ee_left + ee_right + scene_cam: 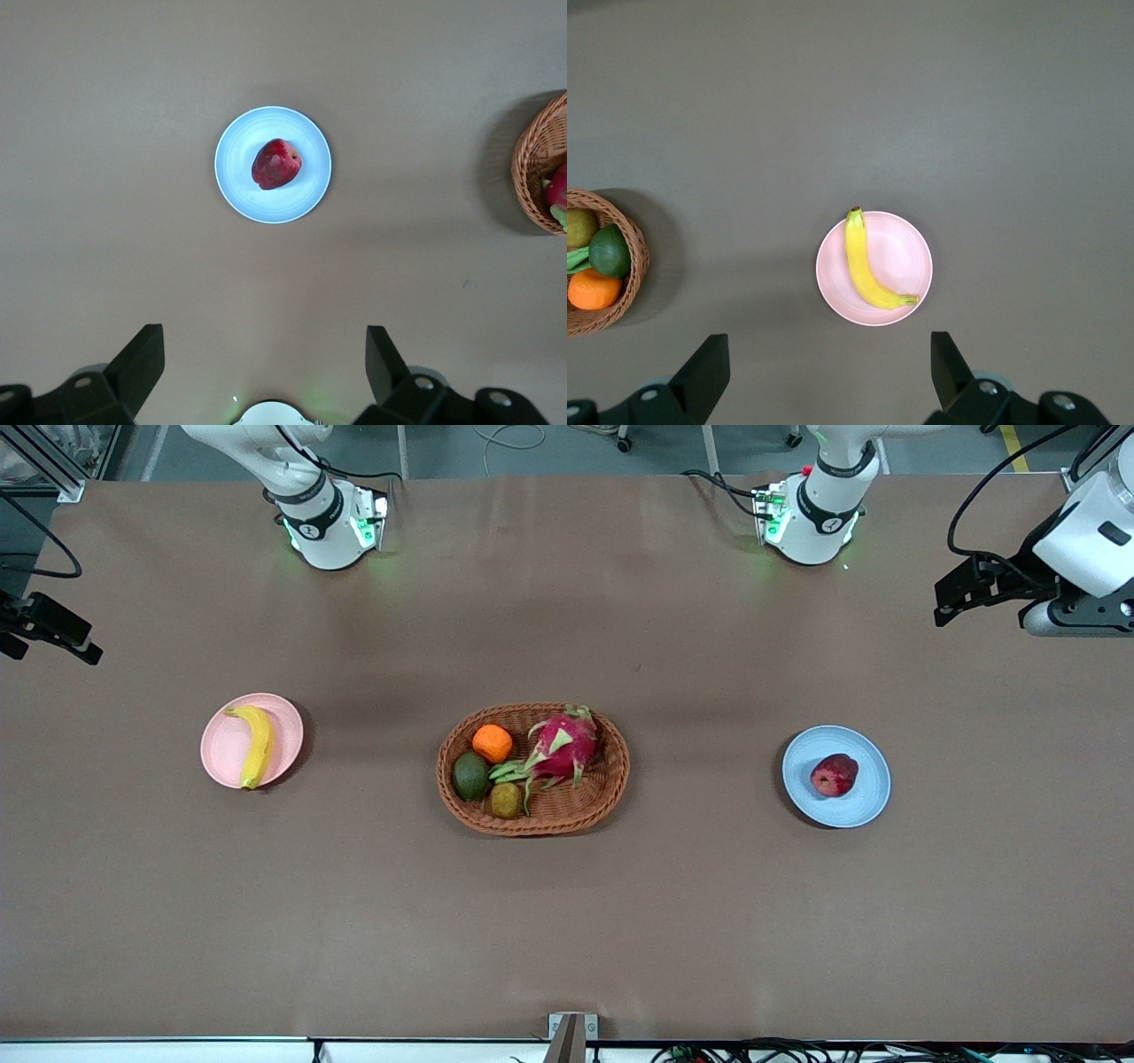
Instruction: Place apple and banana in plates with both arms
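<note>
The banana is lying in the pink plate toward the right arm's end, the apple in the blue plate toward the left arm's end. High above them, the left gripper and right gripper are hanging wide open, holding nothing.

The banana is bright yellow on a pale pink plate; the apple is dark red, faintly mottled, on a light blue plate; the woven brown basket holds an orange, a dark green avocado and a magenta, green-scaled dragon fruit; the table is plain brown.
</note>
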You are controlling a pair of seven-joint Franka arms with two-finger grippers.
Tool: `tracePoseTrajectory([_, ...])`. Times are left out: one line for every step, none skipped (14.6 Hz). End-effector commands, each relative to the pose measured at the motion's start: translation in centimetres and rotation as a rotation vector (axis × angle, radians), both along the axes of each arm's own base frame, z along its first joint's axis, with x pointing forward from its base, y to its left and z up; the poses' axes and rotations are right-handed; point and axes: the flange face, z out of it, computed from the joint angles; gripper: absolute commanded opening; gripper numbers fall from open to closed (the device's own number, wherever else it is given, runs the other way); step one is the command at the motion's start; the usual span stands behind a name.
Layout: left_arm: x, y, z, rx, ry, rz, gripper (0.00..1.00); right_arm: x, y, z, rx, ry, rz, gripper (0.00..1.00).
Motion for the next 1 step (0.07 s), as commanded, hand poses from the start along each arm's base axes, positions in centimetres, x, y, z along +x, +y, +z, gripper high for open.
tracePoseTrajectory([-0.57,0.28,0.58,-0.014,0.005,-0.011,1.0,-0.68,0.25,-0.06,-0.02,-0.006,0.0,1.0])
